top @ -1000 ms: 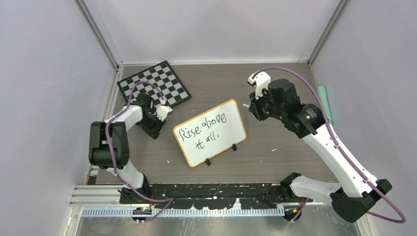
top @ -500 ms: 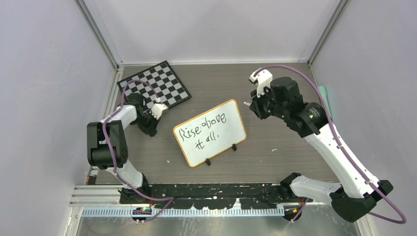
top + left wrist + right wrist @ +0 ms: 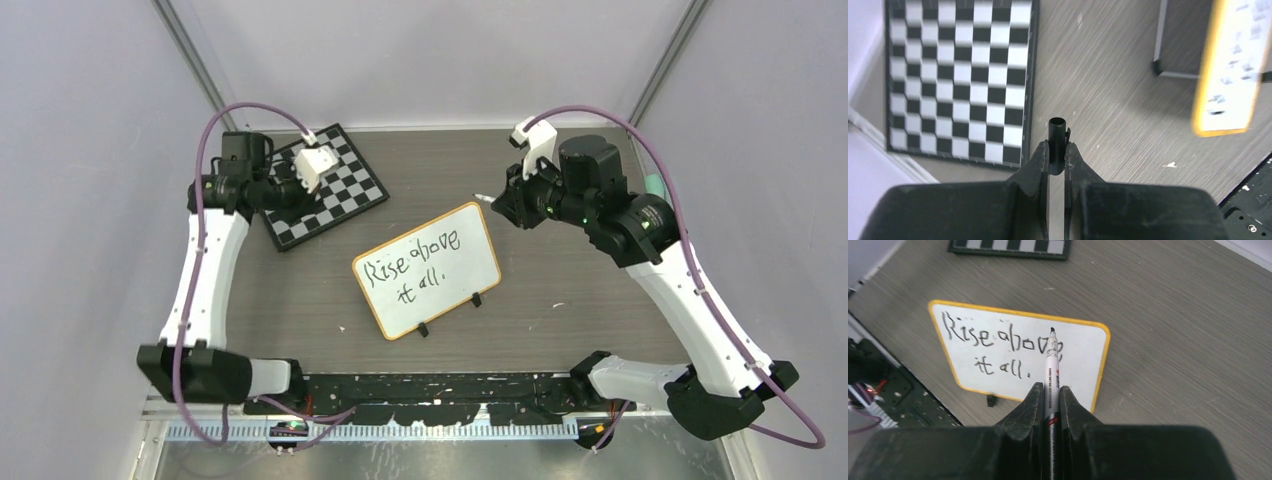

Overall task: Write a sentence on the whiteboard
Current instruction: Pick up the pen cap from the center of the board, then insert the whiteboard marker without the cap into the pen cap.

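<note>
Evidently the writing is done: the sentence [image 3: 412,268], "Rise above it all.", fills two lines on the whiteboard [image 3: 427,270], which stands mid-table [image 3: 560,270] on its clips. The right jaws are pinching the marker [image 3: 1050,365], its bare tip pointing out along them over the board's far right corner. The left jaws are pressed onto a short black tube [image 3: 1057,131], probably the cap, with its open end facing away from them.

Capping looks like the next move. It depends on these two axes lining up, and they are well apart for now, with the cap over by the chessboard [image 3: 350,180].

From above, the left jaws are hard to make out. The left wrist view is smeared, and it crops the whiteboard. I can tell that the tip does not touch the board.
</note>
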Tool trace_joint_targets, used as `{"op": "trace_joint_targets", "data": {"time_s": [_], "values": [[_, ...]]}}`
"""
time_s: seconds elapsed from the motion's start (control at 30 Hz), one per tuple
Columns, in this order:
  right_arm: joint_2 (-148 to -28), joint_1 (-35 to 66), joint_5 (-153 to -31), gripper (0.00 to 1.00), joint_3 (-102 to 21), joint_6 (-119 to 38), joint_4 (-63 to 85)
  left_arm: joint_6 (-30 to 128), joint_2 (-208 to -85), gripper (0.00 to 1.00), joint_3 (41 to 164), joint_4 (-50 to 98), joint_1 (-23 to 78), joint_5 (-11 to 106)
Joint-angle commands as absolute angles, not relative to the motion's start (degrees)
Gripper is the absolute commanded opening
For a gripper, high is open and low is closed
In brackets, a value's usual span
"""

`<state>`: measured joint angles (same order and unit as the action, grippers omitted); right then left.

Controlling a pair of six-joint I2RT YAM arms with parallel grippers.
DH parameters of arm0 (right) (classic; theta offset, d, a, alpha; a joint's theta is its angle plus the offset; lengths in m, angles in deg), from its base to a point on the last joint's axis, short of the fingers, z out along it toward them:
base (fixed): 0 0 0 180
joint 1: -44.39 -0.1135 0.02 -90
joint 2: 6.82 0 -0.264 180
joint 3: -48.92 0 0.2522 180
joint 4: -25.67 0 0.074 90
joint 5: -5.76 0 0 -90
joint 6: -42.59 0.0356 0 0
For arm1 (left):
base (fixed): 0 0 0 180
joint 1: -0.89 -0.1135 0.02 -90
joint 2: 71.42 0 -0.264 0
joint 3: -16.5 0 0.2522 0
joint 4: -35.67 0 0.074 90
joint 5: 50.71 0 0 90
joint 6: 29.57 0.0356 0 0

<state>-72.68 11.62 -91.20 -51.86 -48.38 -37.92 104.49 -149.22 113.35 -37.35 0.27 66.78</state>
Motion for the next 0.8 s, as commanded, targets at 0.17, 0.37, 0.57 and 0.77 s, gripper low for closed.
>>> {"op": "trace_joint_targets", "data": {"time_s": [0.17, 0.37, 0.57, 0.77], "values": [[-76.0, 11.8, -107.71, 0.0, -60.35, -37.74, -35.57, 102.78, -137.02, 0.0, 115.24, -38.78, 20.46, 68.45], [-77.0, 11.8, -117.92, 0.0, -56.33, -31.68, -31.43, 99.31, -138.57, 0.0, 119.55, -40.53, 30.85, 66.34], [-78.16, 11.8, -125.16, 0.0, -51.94, -27.88, -27.41, 96.81, -139.54, 0.0, 119.09, -38.85, 34.44, 69.05], [-78.58, 11.79, -126.01, 0.0, -51.06, -27.05, -27.25, 95.91, -140.7, 0.0, 120.34, -39.16, 36.6, 69.55]]}}
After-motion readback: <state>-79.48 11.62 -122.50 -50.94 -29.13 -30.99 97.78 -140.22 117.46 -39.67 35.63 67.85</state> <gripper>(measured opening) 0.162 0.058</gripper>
